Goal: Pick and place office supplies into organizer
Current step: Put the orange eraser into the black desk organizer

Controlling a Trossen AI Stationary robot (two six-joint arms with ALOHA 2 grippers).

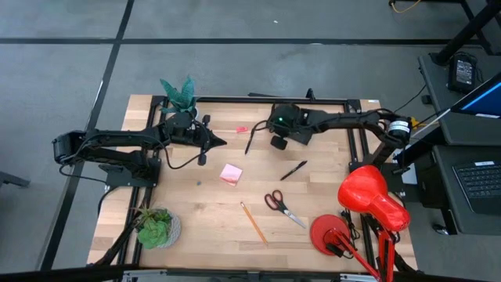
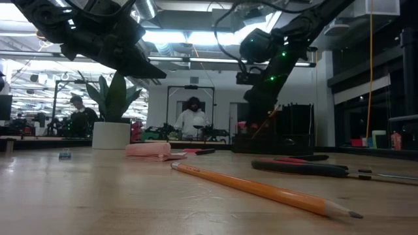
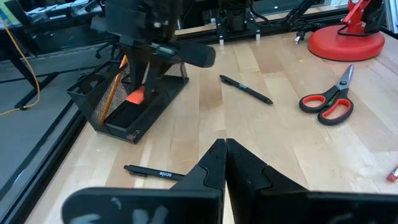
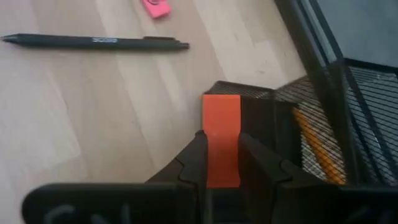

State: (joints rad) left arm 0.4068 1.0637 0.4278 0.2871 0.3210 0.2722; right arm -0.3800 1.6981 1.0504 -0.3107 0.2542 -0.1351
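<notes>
My right gripper (image 4: 221, 137) hangs over the black mesh organizer (image 3: 134, 102), shut on an orange-red eraser (image 4: 221, 112). An orange pencil (image 4: 317, 149) leans inside the organizer's tall compartment. My left gripper (image 3: 225, 149) is shut and empty, hovering left of the organizer (image 1: 221, 142). Flat on the table lie one black pen (image 3: 155, 172) near the left gripper, a second pen (image 1: 293, 170), a pink eraser (image 4: 155, 7), a pink sticky-note pad (image 1: 230, 174), red-handled scissors (image 1: 282, 205) and an orange pencil (image 1: 253, 222). My right gripper pinches the orange-red eraser between its two fingers, which sit on its long sides (image 4: 214, 155). The fingers come from above, pointing down. The eraser stands upright, its free end (image 3: 135, 95) down at the organizer's low front tray. I cannot tell whether it touches the tray.
A potted plant (image 1: 178, 92) stands at the far left edge and another (image 1: 156, 227) at the near left corner. The red desk lamp (image 1: 368, 200) takes up the near right corner. People show in the room behind (image 2: 192, 117).
</notes>
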